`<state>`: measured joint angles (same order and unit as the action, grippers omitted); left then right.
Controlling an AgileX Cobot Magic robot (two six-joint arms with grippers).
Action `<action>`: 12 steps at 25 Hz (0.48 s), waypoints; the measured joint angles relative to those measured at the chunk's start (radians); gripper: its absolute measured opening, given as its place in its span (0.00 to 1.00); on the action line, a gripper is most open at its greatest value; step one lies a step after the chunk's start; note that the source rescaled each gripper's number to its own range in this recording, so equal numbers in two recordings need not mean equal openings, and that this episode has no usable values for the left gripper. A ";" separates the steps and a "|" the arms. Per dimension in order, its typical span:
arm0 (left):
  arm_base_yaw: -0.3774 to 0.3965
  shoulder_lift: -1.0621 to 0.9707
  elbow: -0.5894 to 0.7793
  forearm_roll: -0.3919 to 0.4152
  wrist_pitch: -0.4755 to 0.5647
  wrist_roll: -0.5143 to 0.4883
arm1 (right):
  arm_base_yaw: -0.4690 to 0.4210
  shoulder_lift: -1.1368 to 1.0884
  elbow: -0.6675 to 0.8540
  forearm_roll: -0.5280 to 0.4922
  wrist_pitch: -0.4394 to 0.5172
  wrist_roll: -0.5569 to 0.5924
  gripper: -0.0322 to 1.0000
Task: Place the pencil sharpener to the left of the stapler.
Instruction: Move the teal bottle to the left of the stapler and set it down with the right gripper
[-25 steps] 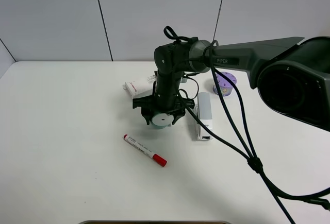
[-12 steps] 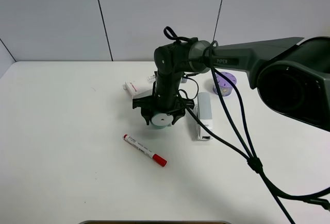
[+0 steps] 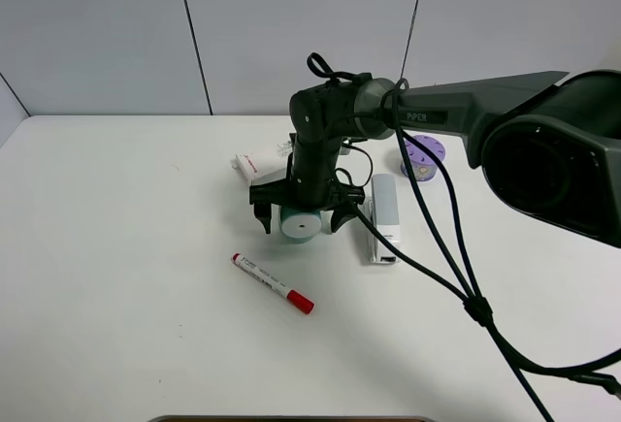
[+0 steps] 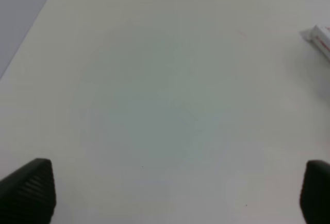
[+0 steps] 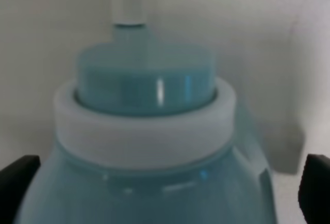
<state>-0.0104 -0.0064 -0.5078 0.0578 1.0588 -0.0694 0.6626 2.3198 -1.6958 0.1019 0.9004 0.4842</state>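
The teal-mint pencil sharpener point(image 3: 299, 222) rests on the white table just left of the light grey stapler point(image 3: 385, 216), its white round end face toward the camera. My right gripper point(image 3: 300, 216) straddles it, open, with one finger on each side and a gap to the body. In the right wrist view the sharpener point(image 5: 147, 131) fills the frame and the dark fingertips point(image 5: 18, 175) sit at the outer corners. My left gripper point(image 4: 165, 193) is open over bare table, holding nothing; it does not show in the exterior view.
A white box with red print point(image 3: 260, 164) lies behind the sharpener; its corner point(image 4: 320, 36) shows in the left wrist view. A purple holed cylinder point(image 3: 423, 157) sits behind the stapler. A red-capped marker point(image 3: 273, 283) lies in front. Cables point(image 3: 456, 276) trail right.
My right gripper has opened: its fingers, closed on the sharpener before, now stand spread on either side. The sharpener stays on the table beside the stapler.
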 joint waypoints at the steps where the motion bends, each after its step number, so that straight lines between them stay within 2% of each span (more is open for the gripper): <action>1: 0.000 0.000 0.000 0.000 0.000 0.000 | 0.000 0.000 0.001 -0.002 0.000 0.000 0.99; 12: 0.000 0.000 0.000 0.000 0.000 0.000 | 0.000 -0.002 0.001 -0.011 0.000 0.000 1.00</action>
<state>-0.0104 -0.0064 -0.5078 0.0578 1.0588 -0.0694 0.6626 2.3178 -1.6948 0.0909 0.9004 0.4842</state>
